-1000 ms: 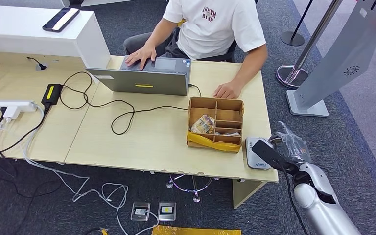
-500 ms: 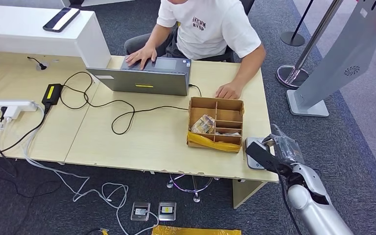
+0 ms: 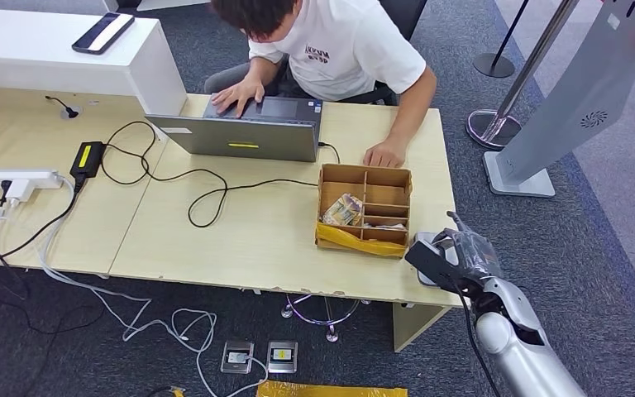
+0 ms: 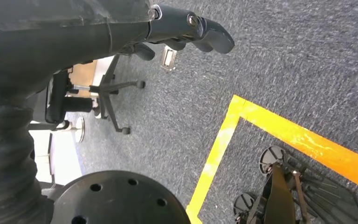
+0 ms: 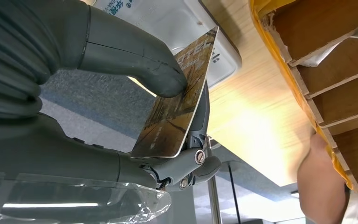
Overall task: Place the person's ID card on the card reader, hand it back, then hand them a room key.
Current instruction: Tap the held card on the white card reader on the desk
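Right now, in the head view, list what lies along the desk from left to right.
White power strip → black power adapter → laptop → cardboard box → card reader → right hand holding the card.

The head view looks steeply down from high over the table (image 3: 240, 240), taking in the whole desk. The right wrist view sits close behind the right hand (image 5: 135, 112); both share the white card reader (image 3: 424, 246) and cardboard box (image 3: 364, 208). The left wrist view faces carpet (image 4: 284, 70).
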You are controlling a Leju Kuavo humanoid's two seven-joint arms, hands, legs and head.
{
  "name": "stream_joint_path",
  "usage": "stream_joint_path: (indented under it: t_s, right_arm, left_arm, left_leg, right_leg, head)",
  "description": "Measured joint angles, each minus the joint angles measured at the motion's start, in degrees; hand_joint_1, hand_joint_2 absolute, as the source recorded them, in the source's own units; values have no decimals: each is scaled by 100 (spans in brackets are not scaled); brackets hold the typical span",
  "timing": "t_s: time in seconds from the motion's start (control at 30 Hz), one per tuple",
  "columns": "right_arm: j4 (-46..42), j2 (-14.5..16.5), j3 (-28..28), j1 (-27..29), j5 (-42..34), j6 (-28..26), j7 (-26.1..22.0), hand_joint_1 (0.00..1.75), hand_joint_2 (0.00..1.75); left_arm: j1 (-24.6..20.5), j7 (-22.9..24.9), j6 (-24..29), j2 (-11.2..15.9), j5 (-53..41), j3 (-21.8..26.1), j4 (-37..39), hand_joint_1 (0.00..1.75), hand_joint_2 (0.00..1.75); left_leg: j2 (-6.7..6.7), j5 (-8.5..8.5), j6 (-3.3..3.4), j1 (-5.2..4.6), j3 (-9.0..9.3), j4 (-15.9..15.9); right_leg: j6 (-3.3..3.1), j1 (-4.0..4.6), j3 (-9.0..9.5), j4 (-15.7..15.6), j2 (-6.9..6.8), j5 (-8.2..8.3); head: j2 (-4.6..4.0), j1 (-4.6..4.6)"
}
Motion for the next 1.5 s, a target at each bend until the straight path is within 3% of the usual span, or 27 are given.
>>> stream_joint_path:
  t_s: [1.5]
  right_arm:
    - [27,120,40,-40,0,25,-42,175,175]
  left_arm:
    - [0,44,49,-60,36,0,-1,0,175]
  left_leg:
    - [0,0,0,0,0,0]
  right_leg:
    - [0,0,0,0,0,0]
  head:
    - [0,0]
